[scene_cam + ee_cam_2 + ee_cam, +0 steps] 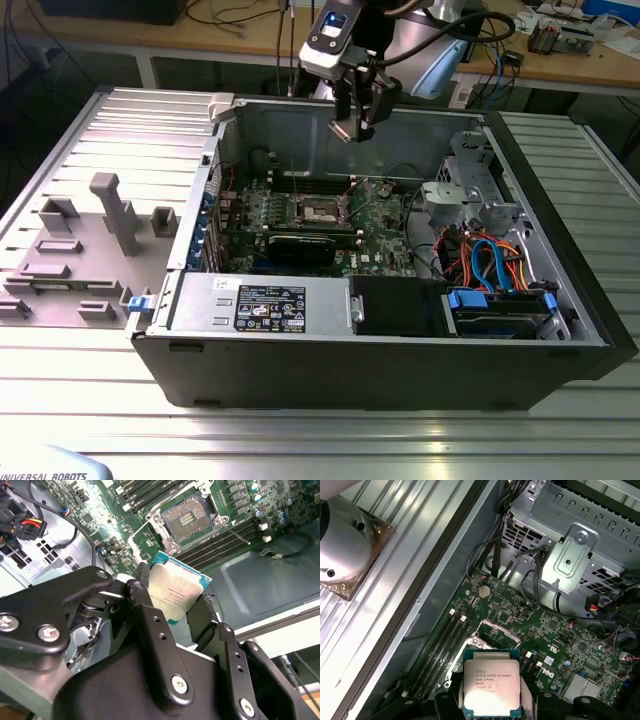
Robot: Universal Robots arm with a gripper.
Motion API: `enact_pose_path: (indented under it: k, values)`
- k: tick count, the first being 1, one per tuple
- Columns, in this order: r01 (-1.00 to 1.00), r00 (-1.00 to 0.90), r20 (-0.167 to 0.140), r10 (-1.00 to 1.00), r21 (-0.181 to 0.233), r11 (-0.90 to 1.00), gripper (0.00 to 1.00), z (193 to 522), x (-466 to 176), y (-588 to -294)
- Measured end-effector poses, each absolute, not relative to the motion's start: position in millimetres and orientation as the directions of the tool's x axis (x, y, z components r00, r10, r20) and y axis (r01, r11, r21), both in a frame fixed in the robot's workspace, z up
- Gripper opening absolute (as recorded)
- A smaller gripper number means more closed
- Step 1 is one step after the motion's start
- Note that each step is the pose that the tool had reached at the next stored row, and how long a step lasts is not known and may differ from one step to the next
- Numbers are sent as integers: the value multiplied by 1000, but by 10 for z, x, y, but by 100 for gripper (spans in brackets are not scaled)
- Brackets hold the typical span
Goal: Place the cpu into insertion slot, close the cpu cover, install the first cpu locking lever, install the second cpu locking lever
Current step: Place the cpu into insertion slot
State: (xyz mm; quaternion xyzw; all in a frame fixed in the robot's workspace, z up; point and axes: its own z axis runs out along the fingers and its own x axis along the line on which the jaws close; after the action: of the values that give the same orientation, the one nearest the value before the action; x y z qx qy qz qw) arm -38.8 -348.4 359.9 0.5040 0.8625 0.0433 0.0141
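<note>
i have the silvery-grey square cpu pinched between the black gripper fingers. the open socket is at 7 o'clock in the exterior view. risk: a skewed landing bends pins.

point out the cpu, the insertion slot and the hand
cpu (491,687), first wrist view, middle of its metal top
insertion slot (189,520), second wrist view, bare contact field
hand (356,127), exterior view, between its fingertips

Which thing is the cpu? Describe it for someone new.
Start at the open computer case. Above its motherboard hangs the end effector, shut on the cpu. It is the small flat square with a silvery-grey top and teal rim, the only bright piece between black fingers.
</note>
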Motion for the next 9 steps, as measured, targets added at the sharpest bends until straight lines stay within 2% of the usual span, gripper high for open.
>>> enact_pose_path:
  k: [9]
  values:
    - [878, -473, 9, 881, 83, 471, 54, 3586, -396, -3484]
